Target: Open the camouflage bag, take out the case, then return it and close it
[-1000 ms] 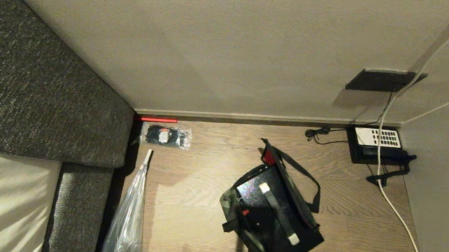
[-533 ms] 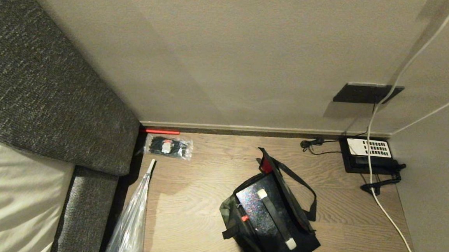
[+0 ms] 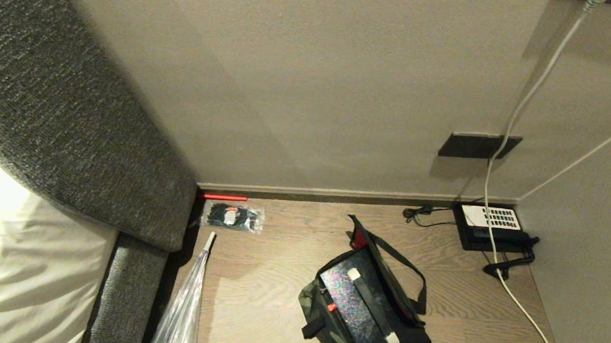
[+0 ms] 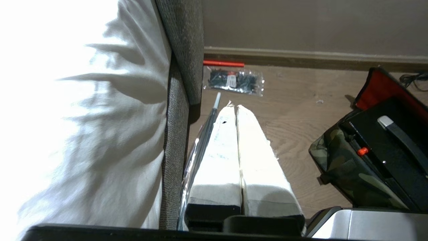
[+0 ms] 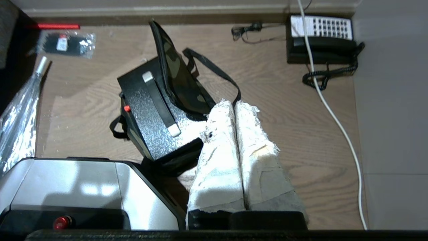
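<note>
Down low, neither arm shows in the head view; each is seen only from its own wrist camera. The left pincer (image 4: 237, 110) hangs clenched over the wooden floor (image 3: 278, 276), its two white-wrapped fingers pressed flat together and grasping nothing, pointing toward the skirting board, with the grey sofa edge (image 4: 179, 110) and the folded clear plastic umbrella (image 4: 199, 147) just beside it. The right pincer (image 5: 234, 107) is likewise clenched and empty, fingers together, hovering over the floor just beside the camouflage bag (image 5: 182, 83) without touching it, as far as can be told.

The camouflage bag (image 3: 323, 321) stands on the floor near the front edge of the head view, well apart from the wall. Its lid flap is thrown back and stands tilted up, showing red lining (image 4: 381, 83) inside. The case (image 3: 355, 307) sits in the open mouth of the bag, its speckled black face upward, the long black handle with whitish ends lying along it and a small red latch (image 5: 127, 108) at one side. A black strap loops from the bag onto the floor.

A packet of black zip ties (image 3: 232, 216) lies by the skirting near the sofa corner, and a black telephone (image 3: 490, 228) sits in the far right corner of the floor.
</note>
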`<state>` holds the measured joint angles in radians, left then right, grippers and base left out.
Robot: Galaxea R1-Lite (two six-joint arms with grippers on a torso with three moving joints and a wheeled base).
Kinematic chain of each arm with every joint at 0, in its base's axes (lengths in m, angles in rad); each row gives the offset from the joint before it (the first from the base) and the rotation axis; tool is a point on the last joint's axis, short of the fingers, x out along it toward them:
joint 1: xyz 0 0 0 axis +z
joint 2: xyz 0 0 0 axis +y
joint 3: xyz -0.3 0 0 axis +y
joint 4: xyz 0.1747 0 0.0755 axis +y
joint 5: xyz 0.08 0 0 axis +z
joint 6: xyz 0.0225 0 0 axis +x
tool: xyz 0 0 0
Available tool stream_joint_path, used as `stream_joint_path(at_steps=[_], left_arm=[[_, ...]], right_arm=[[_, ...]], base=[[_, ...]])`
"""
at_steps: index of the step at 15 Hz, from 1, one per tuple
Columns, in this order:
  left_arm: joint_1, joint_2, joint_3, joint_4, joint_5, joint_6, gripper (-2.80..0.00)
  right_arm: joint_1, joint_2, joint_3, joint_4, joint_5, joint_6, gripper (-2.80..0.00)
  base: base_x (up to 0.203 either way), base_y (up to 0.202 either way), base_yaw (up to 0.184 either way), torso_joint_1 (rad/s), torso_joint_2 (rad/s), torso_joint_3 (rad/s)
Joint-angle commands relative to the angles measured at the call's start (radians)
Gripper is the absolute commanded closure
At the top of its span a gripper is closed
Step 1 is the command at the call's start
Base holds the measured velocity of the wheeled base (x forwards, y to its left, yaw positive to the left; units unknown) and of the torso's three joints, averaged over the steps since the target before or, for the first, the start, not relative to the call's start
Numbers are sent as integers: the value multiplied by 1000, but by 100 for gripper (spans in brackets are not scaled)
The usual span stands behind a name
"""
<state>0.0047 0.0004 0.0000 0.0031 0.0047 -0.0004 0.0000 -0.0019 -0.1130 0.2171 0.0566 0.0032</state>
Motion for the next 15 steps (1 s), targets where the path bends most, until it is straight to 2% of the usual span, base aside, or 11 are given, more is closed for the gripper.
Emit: stream_joint_path(at_steps=[1, 3, 6, 15], left_arm=[[0, 0, 2, 0, -1, 2, 0], [0, 0, 2, 0, 1, -1, 0], [0, -2, 2, -1, 0, -1, 0], [0, -1, 2, -2, 0, -1, 0]], right_arm=[[0, 0, -1, 1, 1, 0, 0], [0, 0, 8, -14, -2, -1, 0], [0, 0, 122, -241, -47, -4, 0], [0, 2, 113, -219, -58, -12, 0]], base=[[0, 0, 0, 2, 4, 207], [0, 0, 0, 5, 4, 205], [0, 0, 0, 3, 0, 199], [0, 0, 0, 2, 5, 199]])
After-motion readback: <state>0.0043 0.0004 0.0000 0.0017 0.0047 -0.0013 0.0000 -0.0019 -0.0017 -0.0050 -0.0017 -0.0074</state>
